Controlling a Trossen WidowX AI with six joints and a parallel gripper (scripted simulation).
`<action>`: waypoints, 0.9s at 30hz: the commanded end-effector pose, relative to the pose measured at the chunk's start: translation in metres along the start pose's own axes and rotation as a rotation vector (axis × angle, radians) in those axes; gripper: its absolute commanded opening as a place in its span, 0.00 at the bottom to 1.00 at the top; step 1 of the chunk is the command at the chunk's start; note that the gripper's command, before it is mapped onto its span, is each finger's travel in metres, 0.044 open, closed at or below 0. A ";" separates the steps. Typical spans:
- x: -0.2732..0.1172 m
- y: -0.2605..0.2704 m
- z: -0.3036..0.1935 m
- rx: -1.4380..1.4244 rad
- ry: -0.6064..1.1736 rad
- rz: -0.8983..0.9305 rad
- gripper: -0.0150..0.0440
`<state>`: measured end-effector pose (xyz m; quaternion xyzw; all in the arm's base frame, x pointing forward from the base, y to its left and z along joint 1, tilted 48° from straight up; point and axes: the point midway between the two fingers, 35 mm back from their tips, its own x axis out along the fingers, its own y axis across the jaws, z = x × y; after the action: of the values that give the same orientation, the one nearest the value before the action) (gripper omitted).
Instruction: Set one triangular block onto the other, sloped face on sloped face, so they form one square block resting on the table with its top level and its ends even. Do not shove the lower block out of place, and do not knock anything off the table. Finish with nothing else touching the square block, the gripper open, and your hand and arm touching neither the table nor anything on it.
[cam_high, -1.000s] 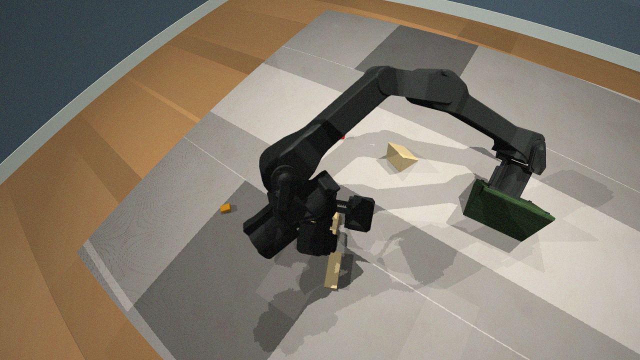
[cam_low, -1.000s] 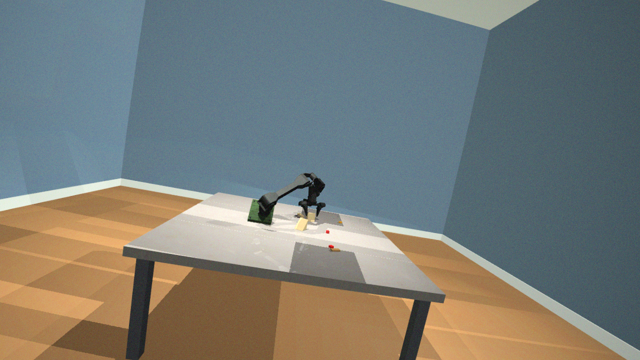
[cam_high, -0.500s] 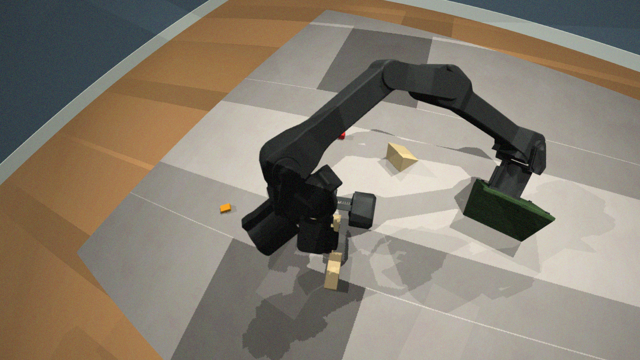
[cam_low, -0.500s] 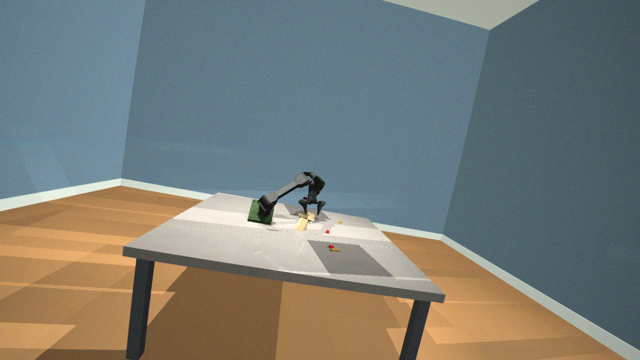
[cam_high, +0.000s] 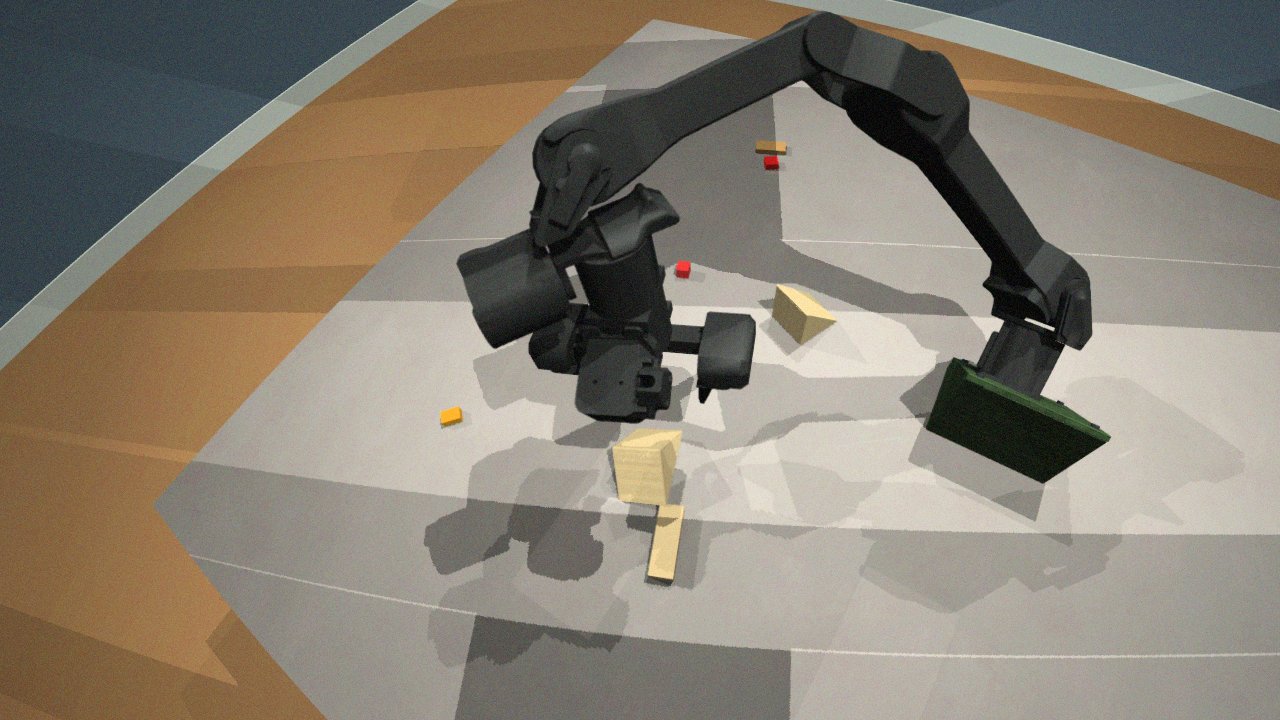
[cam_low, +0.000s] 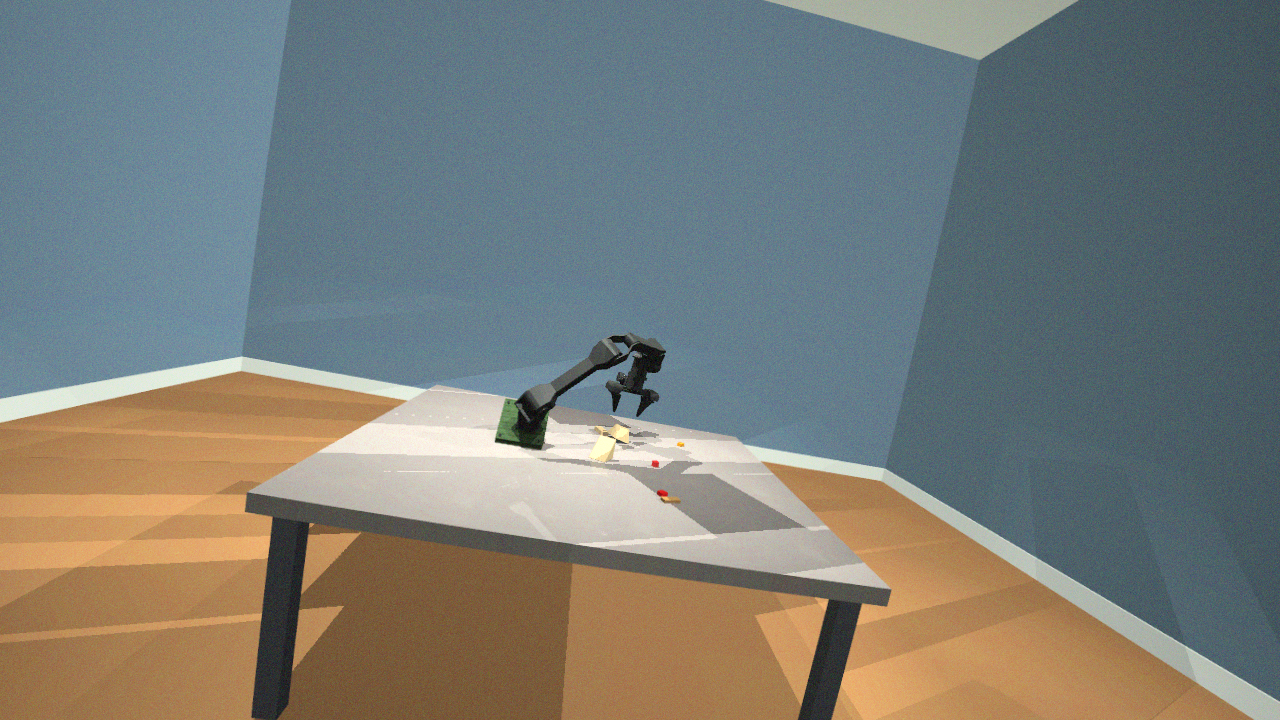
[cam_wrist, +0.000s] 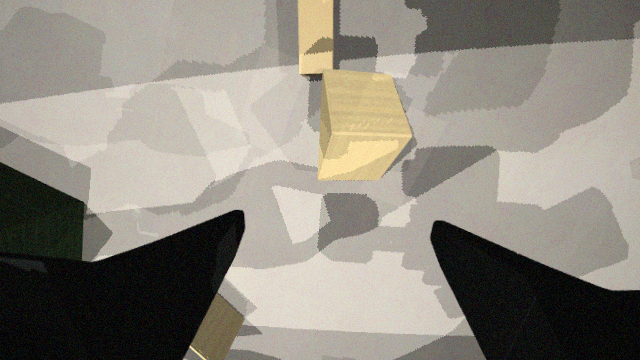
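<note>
One pale wooden triangular block (cam_high: 642, 474) (cam_low: 620, 434) (cam_wrist: 367, 105) is on the table, close by one end of a thin pale plank; I cannot tell if they touch. The other triangular block (cam_high: 798, 317) (cam_low: 603, 449) (cam_wrist: 218, 325) rests apart from it, toward the arm's base, partly hidden by a finger in the wrist view. My gripper (cam_low: 627, 411) (cam_wrist: 337, 224) is wide open and empty, raised above the table. In the wrist view the first block lies beyond the fingertips, not between them. The blocks are not stacked.
The thin plank (cam_high: 665, 544) (cam_low: 600, 430) (cam_wrist: 316, 30) lies flat. An orange block (cam_high: 451, 415) (cam_low: 680, 444) lies to one side. Two small red cubes and a tan bar (cam_high: 770, 147) (cam_low: 670, 499) lie farther off. The arm stands on a green base (cam_high: 1011, 425) (cam_low: 520, 434).
</note>
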<state>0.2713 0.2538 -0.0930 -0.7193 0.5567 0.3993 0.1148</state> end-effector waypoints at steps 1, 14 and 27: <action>0.018 -0.015 -0.026 0.055 -0.330 0.136 1.00; 0.025 -0.033 -0.047 0.095 -0.674 0.175 1.00; 0.100 -0.023 0.014 0.095 -0.674 0.175 1.00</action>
<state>0.2944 0.2004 -0.1717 -0.4898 0.5690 0.5946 0.2875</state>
